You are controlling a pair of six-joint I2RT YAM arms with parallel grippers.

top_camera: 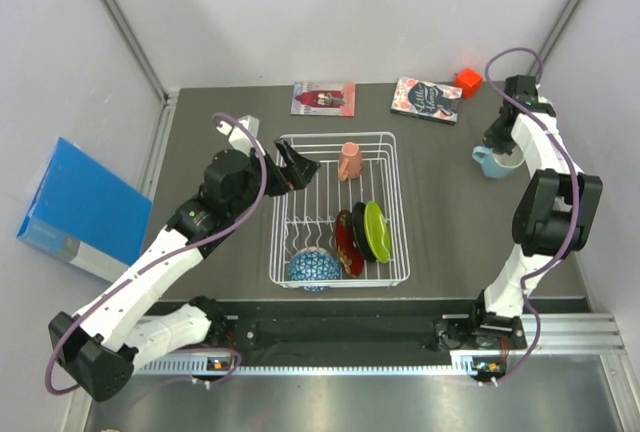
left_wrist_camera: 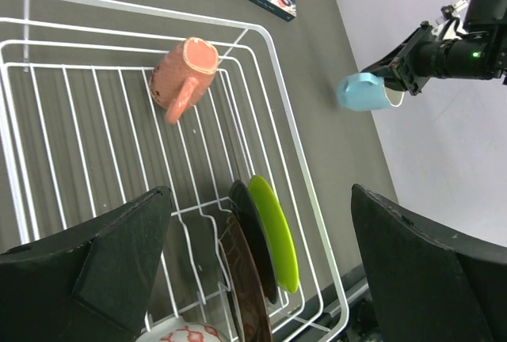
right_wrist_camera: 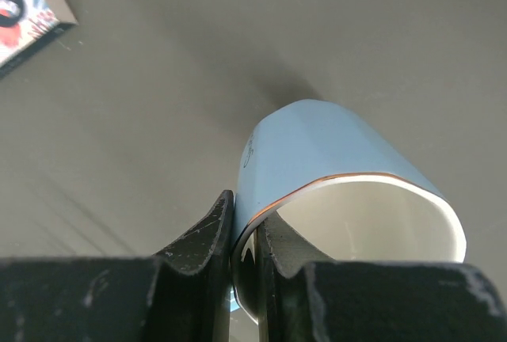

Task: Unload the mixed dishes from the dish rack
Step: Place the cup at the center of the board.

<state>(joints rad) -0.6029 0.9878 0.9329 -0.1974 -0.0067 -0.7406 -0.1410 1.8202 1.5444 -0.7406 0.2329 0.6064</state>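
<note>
The white wire dish rack (top_camera: 336, 135) stands mid-table. In it are a salmon-pink cup (top_camera: 350, 161) lying at the back, a lime green plate (top_camera: 377, 231), a black plate (top_camera: 360, 234) and a red patterned plate (top_camera: 344, 242) on edge, and a blue-patterned bowl (top_camera: 314, 269) at the front. My left gripper (top_camera: 300, 167) is open and empty over the rack's back left; its wrist view shows the cup (left_wrist_camera: 184, 75) and the plates (left_wrist_camera: 276, 231). My right gripper (right_wrist_camera: 247, 215) is shut on the rim of the light blue mug (right_wrist_camera: 317, 148), right of the rack (top_camera: 492, 162), low over the table.
Two books (top_camera: 323, 98) (top_camera: 427, 100) lie at the table's back edge, with a red block (top_camera: 467, 81) beside the right one. A blue box (top_camera: 85, 207) lies off the table's left side. Walls close in the back and sides.
</note>
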